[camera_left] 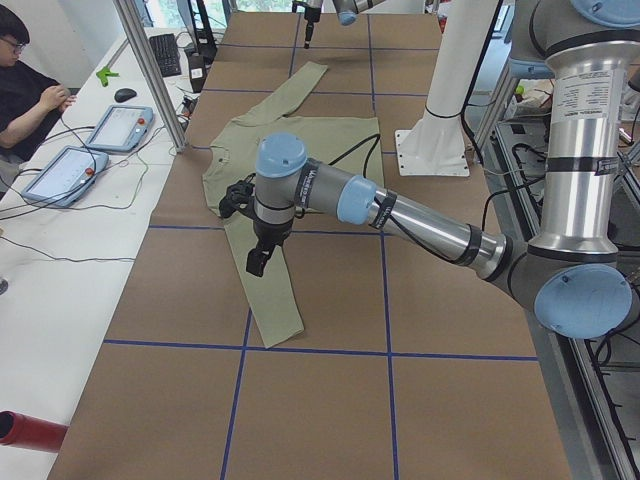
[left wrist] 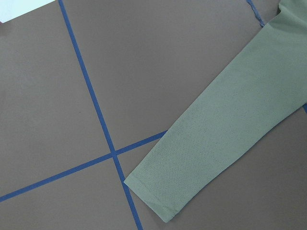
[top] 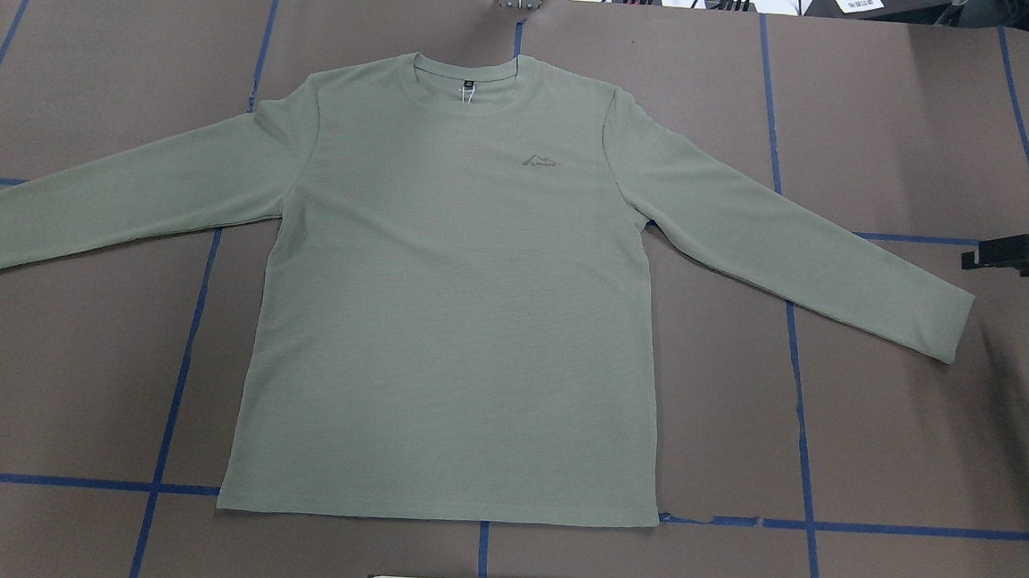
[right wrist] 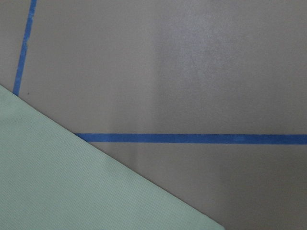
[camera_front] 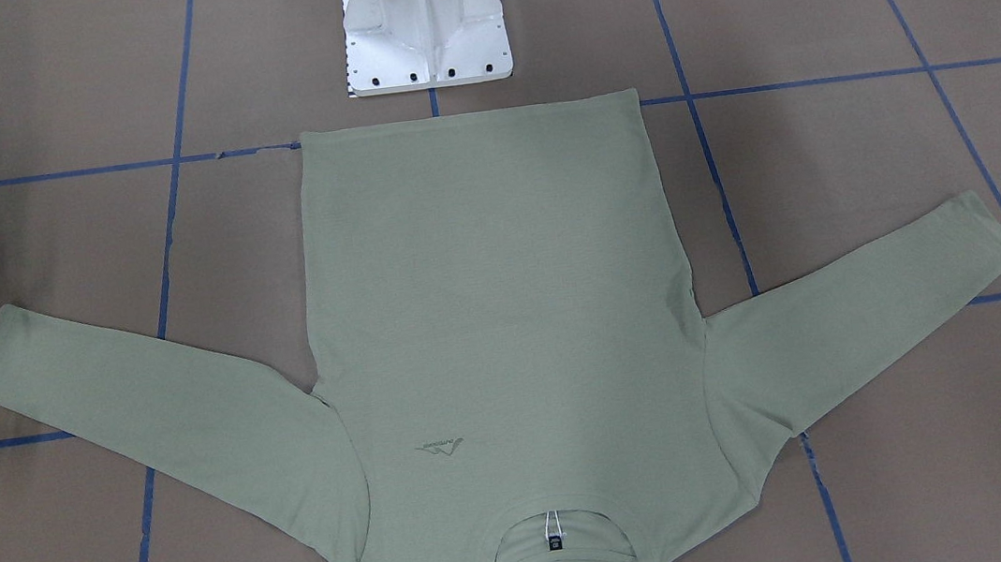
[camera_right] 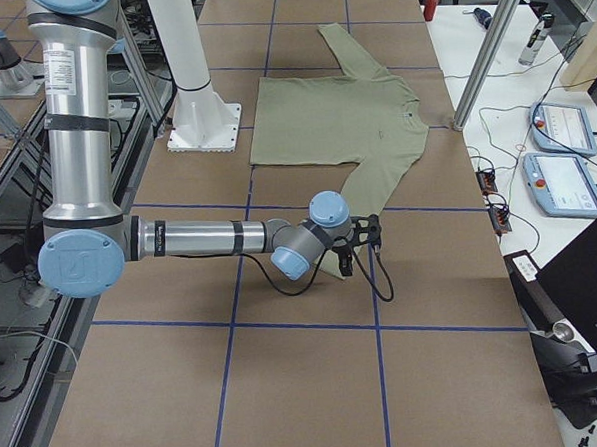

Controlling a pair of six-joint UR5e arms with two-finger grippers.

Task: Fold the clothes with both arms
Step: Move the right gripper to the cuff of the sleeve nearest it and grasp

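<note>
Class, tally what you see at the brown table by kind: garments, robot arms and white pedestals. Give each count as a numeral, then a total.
Long-sleeved shirts: 1
Robot arms: 2
White pedestals: 1
Total: 4

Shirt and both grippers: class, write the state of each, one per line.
shirt: unfolded, flat, front up, sleeves spread.
left gripper: off the shirt, near one sleeve end; open or shut cannot be told.
right gripper: off the shirt, beyond the other sleeve end; open or shut unclear.
</note>
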